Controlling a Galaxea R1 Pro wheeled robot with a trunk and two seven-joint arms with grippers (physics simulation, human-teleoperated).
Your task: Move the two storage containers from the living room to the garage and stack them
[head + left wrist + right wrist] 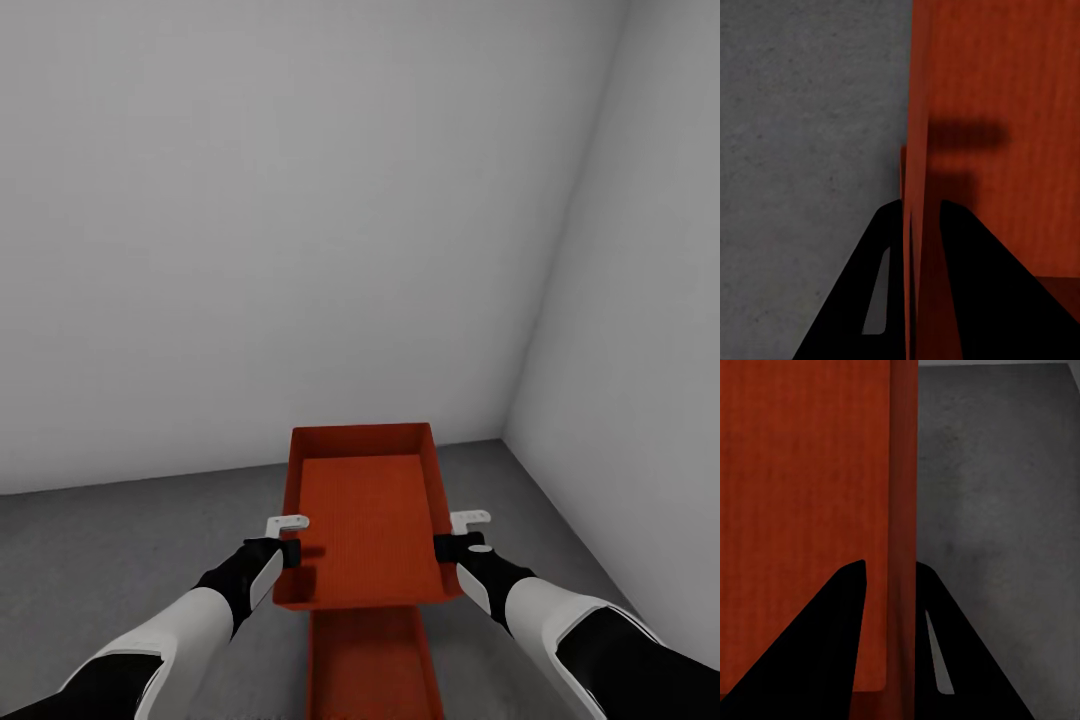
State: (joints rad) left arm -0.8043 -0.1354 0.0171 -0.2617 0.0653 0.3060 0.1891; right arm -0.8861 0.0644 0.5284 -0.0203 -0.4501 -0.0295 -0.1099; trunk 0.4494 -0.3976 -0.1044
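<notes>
Near the garage corner: two pale grey walls meet at the head view's right, above a dark grey floor.
Upper bin: orange-red, open-topped, held level between both arms in front of the robot, its long axis running away from the camera toward the far wall.
Lower bin: same colour, lying under the near end of the upper one and reaching to the frame's bottom edge; whether the two touch cannot be told.
Left pincer: clamped on the upper bin's left wall near its near end; in the left wrist view one black finger sits outside the thin wall and the other inside it.
Right pincer: clamped on the upper bin's right wall, level with the left one; in the right wrist view the wall runs between its two dark fingers.
Shadow: the left pincer casts a dark bar across the bin's ribbed inner bottom, seen in the head view and the left wrist view.
Floor by the wrists: rough, speckled grey concrete lies beside the bin's outer wall in the left wrist view and in the right wrist view.
Arms: white forearms with black wrists reach in from the lower left and lower right, roughly mirrored about the bin.
</notes>
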